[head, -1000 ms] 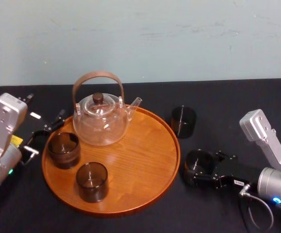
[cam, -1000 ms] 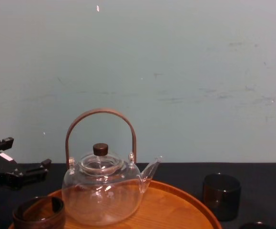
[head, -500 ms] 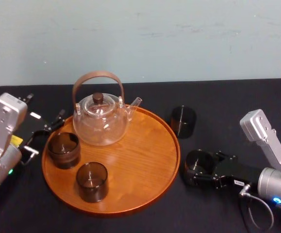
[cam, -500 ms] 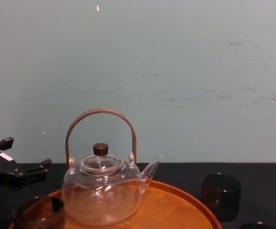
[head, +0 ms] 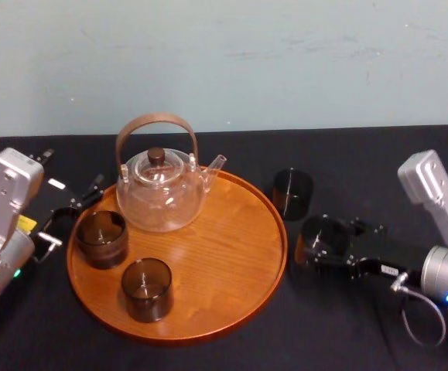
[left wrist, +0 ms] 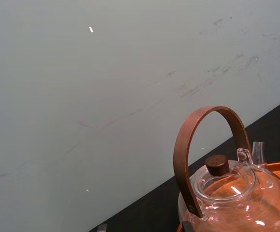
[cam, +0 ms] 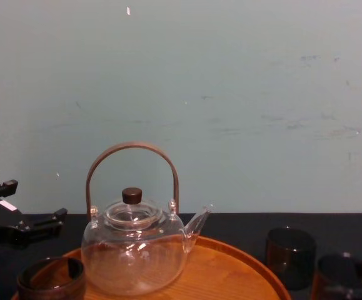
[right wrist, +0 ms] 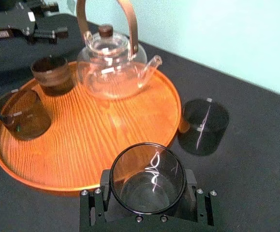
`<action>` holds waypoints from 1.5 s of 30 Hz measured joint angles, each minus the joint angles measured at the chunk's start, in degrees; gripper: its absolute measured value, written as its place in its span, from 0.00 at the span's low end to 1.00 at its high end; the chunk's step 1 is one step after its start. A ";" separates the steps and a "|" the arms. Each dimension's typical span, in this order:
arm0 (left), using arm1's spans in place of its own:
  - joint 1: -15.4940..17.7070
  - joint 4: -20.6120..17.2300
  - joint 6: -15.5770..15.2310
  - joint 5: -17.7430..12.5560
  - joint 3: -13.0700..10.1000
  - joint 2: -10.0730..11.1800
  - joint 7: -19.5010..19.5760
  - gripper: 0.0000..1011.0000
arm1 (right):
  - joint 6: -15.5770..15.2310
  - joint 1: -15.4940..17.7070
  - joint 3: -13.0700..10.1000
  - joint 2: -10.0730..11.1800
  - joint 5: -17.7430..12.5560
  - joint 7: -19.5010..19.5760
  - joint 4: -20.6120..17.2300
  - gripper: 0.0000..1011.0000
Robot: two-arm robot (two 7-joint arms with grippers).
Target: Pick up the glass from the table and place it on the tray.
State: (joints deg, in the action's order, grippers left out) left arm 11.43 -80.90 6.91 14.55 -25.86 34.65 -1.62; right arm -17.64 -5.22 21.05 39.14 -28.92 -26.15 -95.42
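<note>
My right gripper (head: 323,243) is shut on a dark smoked glass (head: 320,236), holding it off the black table just right of the tray's rim. In the right wrist view the glass (right wrist: 147,177) sits upright between the black fingers (right wrist: 192,188). The chest view shows this glass (cam: 343,275) at the lower right. The round orange-brown wooden tray (head: 231,301) fills the table's middle. My left gripper (head: 67,210) rests open at the tray's left side, near a glass on the tray.
On the tray stand a glass teapot (head: 160,190) with a brown handle and two dark glasses (head: 101,238) (head: 147,288). Another dark glass (head: 292,193) stands on the table by the tray's right rear edge. The tray's right half (right wrist: 106,140) is bare.
My right gripper has risen and drawn slightly back with the glass in it; the glass now shows at the chest view's lower right. The left arm has not moved.
</note>
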 joint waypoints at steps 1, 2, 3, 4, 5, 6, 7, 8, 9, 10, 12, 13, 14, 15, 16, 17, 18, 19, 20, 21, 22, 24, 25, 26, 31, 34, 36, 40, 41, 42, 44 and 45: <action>0.00 0.00 0.00 0.00 0.00 0.00 0.00 0.99 | 0.00 -0.15 -0.12 0.10 -0.10 -0.07 -0.17 0.89; 0.00 0.00 0.00 0.00 0.00 0.00 0.00 0.99 | 0.02 -0.31 -0.21 0.22 -0.17 -0.15 -0.33 0.89; 0.00 0.00 0.00 0.00 0.00 0.00 0.00 0.99 | 0.12 -0.63 -0.34 0.43 -0.27 -0.38 -0.55 0.89; 0.00 0.00 0.00 0.00 0.00 0.00 0.00 0.99 | 0.20 -0.80 -0.36 0.55 -0.34 -0.52 -0.66 0.89; 0.00 0.00 0.00 0.00 0.00 0.00 0.00 0.99 | 0.27 -0.97 -0.37 0.65 -0.38 -0.64 -0.77 0.89; 0.00 0.00 0.00 0.00 0.00 0.00 0.00 0.99 | 0.36 -1.14 -0.38 0.74 -0.42 -0.79 -0.84 0.89; 0.00 0.00 0.00 0.00 0.00 0.00 0.00 0.99 | 0.52 -1.49 -0.37 0.89 -0.48 -1.04 -0.99 0.89; 0.00 0.00 0.00 0.00 0.00 0.00 0.00 0.99 | 0.64 -1.72 -0.34 0.97 -0.49 -1.21 -1.06 0.89; 0.00 0.00 0.00 0.00 0.00 0.00 0.00 0.99 | 0.82 -2.12 -0.18 1.07 -0.50 -1.49 -1.12 0.89; 0.00 0.00 0.00 0.00 0.00 0.00 0.00 0.99 | 0.92 -2.34 -0.04 1.10 -0.50 -1.69 -1.12 0.89; 0.00 0.00 0.00 0.00 0.00 0.00 0.00 0.99 | 1.18 -2.90 0.34 1.11 -0.46 -2.10 -1.12 0.89; 0.00 0.00 0.00 0.00 0.00 0.00 0.00 0.99 | 1.44 -3.44 0.72 1.08 -0.40 -2.51 -1.04 0.89; 0.00 0.00 0.00 0.00 0.00 0.00 0.00 0.99 | 1.58 -3.77 0.95 1.04 -0.34 -2.73 -0.95 0.89; 0.00 0.00 0.00 0.00 0.00 0.00 0.00 0.99 | 1.75 -4.10 1.18 0.99 -0.24 -2.99 -0.86 0.89; 0.00 0.00 0.00 0.00 0.00 0.00 0.00 0.99 | 2.05 -4.87 1.79 0.82 -0.07 -3.56 -0.63 0.90; 0.00 0.00 0.00 0.00 0.00 0.00 0.00 0.99 | 2.18 -5.21 2.09 0.72 0.03 -3.86 -0.49 0.89; 0.00 0.00 0.00 0.00 0.00 0.00 0.00 0.99 | 2.40 -5.94 2.73 0.49 0.28 -4.38 -0.19 0.89; 0.00 0.00 0.00 0.00 0.00 0.00 0.00 0.99 | 2.40 -5.94 2.73 0.49 0.28 -4.38 -0.19 0.89; 0.00 0.00 0.00 0.00 0.00 0.00 0.00 0.99 | 2.68 -6.69 3.37 0.21 0.48 -4.94 0.16 0.89; 0.00 0.00 0.00 0.00 0.00 0.00 0.00 0.99 | 2.80 -7.06 3.72 0.06 0.64 -5.19 0.36 0.89; 0.00 0.00 0.00 0.00 0.00 0.00 0.00 0.99 | 2.92 -7.45 4.14 -0.13 0.76 -5.46 0.59 0.89; 0.00 0.00 0.00 0.00 0.00 0.00 0.00 0.99 | 3.17 -8.53 5.31 -0.65 1.11 -6.22 1.25 0.90; 0.00 0.00 0.00 0.00 0.00 0.00 0.00 0.99 | 3.28 -9.15 6.04 -0.98 1.27 -6.71 1.67 0.89; 0.00 0.00 0.00 0.00 0.00 0.00 0.00 0.99 | 3.33 -9.44 6.43 -1.13 1.36 -6.95 1.86 0.89; 0.00 0.00 0.00 0.00 0.00 0.00 0.00 0.99 | 3.56 -11.02 8.65 -2.07 1.85 -8.34 2.86 0.90; 0.00 0.00 0.00 0.00 0.00 0.00 0.00 0.99 | 3.65 -11.94 10.03 -2.69 2.15 -9.14 3.58 0.89; 0.00 0.00 0.00 0.00 0.00 0.00 0.00 0.99 | 3.74 -12.52 11.01 -3.16 2.28 -9.67 4.12 0.89; 0.00 0.00 0.00 0.00 0.00 0.00 0.00 0.99 | 3.87 -13.34 12.42 -3.97 2.41 -10.28 4.87 0.89; 0.00 0.00 0.00 0.00 0.00 0.00 0.00 0.99 | 3.89 -13.49 12.72 -4.11 2.45 -10.38 5.08 0.89; 0.00 0.00 0.00 0.00 0.00 0.00 0.00 0.99 | 3.92 -13.75 13.26 -4.39 2.54 -10.58 5.41 0.89; 0.00 0.00 0.00 0.00 0.00 0.00 0.00 0.99 | 3.95 -14.00 13.74 -4.68 2.58 -10.75 5.79 0.89; 0.00 0.00 0.00 0.00 0.00 0.00 0.00 0.99 | 3.97 -14.10 13.97 -4.79 2.58 -10.85 5.97 0.89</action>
State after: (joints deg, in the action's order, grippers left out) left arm 11.43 -80.90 6.91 14.55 -25.86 34.65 -1.62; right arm -13.67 -19.32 35.01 34.34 -26.33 -37.00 -89.45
